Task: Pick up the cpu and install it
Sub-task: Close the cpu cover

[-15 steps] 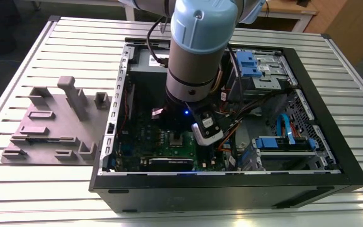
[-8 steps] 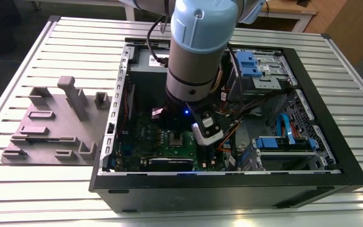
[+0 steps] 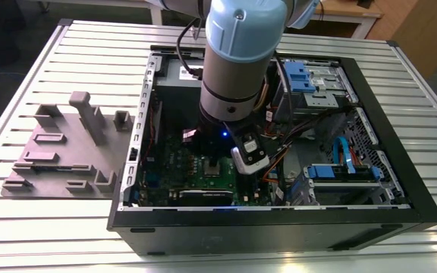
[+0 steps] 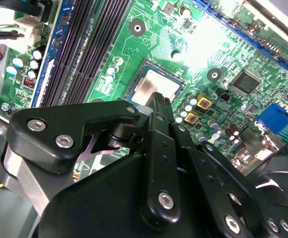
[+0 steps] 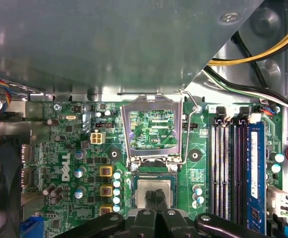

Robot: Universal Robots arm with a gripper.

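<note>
One arm (image 3: 238, 62), grey and pale blue, reaching down into one open black computer case (image 3: 279, 219) lying on a slatted pale metal bench (image 3: 400, 85). Beside the case, on the exterior view's left, one grey moulded fixture (image 3: 59, 151) with upright posts and shallow pockets.

Inside the case, one green motherboard (image 5: 69, 148), glossy and densely printed. Three small square gold-topped parts (image 5: 105, 191) in a column in the first wrist view. A row of long narrow memory slots (image 5: 233, 168), dark ones with one blue at the end. One hinged metal frame (image 5: 153, 130), silver and rectangular, standing swung open, with green board seen through its middle.

One cpu (image 5: 154, 184), a flat square with a dull silvery top and thin pale rim, lying level in the socket (image 5: 133, 194) just at the foot of that frame.

One tool (image 5: 154, 197), black and matte, with bolted link arms, its two fingers (image 5: 149, 199) drawn together into a narrow tip with nothing between them. Tip directly over the cpu, near the middle of the top face in both wrist views. Cannot tell whether touching the metal or hovering just clear.
</note>
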